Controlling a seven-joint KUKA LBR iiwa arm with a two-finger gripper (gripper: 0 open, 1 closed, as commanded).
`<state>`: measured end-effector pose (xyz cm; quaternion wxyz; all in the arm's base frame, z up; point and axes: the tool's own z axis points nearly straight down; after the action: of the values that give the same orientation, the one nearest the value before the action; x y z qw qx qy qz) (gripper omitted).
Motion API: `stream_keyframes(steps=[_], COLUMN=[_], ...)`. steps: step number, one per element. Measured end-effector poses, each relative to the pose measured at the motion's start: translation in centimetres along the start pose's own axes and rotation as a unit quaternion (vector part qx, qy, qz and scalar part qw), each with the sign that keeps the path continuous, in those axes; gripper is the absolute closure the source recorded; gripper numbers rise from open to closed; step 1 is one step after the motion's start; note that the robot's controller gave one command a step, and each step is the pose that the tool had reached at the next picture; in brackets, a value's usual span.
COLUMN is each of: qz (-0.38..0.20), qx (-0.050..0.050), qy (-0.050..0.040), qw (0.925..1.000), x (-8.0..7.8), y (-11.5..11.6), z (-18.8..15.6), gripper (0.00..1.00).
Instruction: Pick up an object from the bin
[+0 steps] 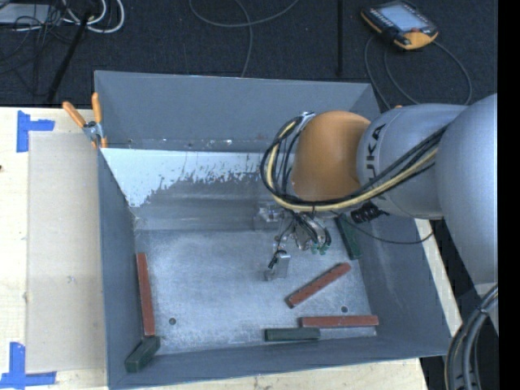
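Note:
My gripper (pixel 277 264) hangs below the orange dome, low over the bare floor in the middle of the bin. Nothing shows in it. The nearest thing is a red-brown bar (pixel 318 285), lying slantwise just to its right and a little nearer the front. A dark green bar (pixel 349 238) lies against the right wall, partly hidden under the arm's cables.
Along the front wall lie another red-brown bar (pixel 339 322) and a dark green bar (pixel 291 334). A long red-brown bar (pixel 145 293) runs along the left wall, with a dark green block (pixel 141 353) in the front left corner. The arm covers the bin's back right.

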<state>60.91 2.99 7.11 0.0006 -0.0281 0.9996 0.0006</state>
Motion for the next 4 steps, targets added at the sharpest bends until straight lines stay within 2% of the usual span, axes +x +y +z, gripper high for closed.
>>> stream_keyframes(steps=[1, 2, 3, 4], qz=[-0.025, -0.032, 0.013, 0.019], qx=[0.000, 0.000, 0.000, 0.001], qy=[0.0012, -0.0013, 0.0012, 0.0017], qw=[0.9997, 0.9995, 0.9999, 0.9998], x=[-0.9, -0.8, 5.0, 9.2], y=[-1.7, -2.4, -8.0, -12.0], z=[-2.3, -3.0, -3.7, -4.1], gripper=[0.00, 0.00, 0.00, 0.00])
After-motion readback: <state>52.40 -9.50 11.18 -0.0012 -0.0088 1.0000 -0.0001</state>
